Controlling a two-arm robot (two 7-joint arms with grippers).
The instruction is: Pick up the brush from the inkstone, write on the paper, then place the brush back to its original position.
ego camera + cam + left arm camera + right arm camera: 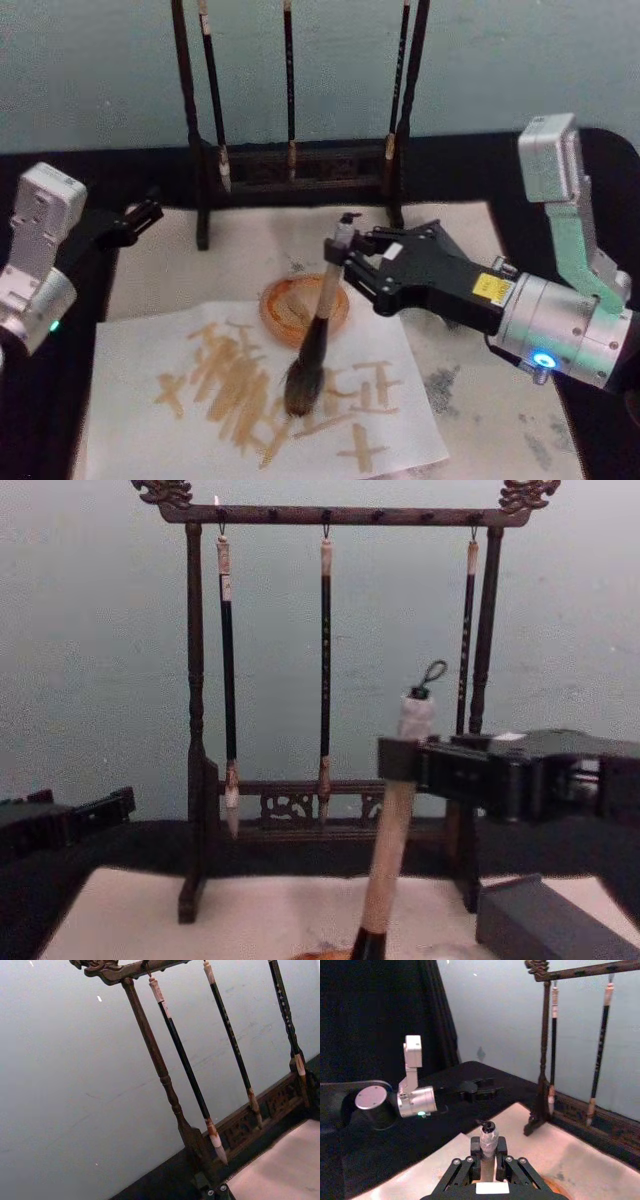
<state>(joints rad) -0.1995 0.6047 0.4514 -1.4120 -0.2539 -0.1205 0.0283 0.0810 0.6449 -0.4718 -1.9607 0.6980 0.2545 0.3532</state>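
The right gripper reaches in from the right above the middle of the table, its black fingers clamped narrowly around the pale upper handle of the brush, just below the small cord loop at the top. The brush hangs below the fingers at a tilt, its top leaning toward the rack and its bushy bristle head lower and nearer the robot, down on the paper among the golden-brown strokes painted there; in the head view the tip seems to touch the sheet. The paper lies on a pale mat, and a round orange dish sits just behind the handle at the paper's far edge. In the chest view the inkstone lies low on the right, under the right arm and apart from the brush. Three thin brushes hang from the rack at the back of the mat. The left gripper is held off the mat's left corner, well apart from the brush
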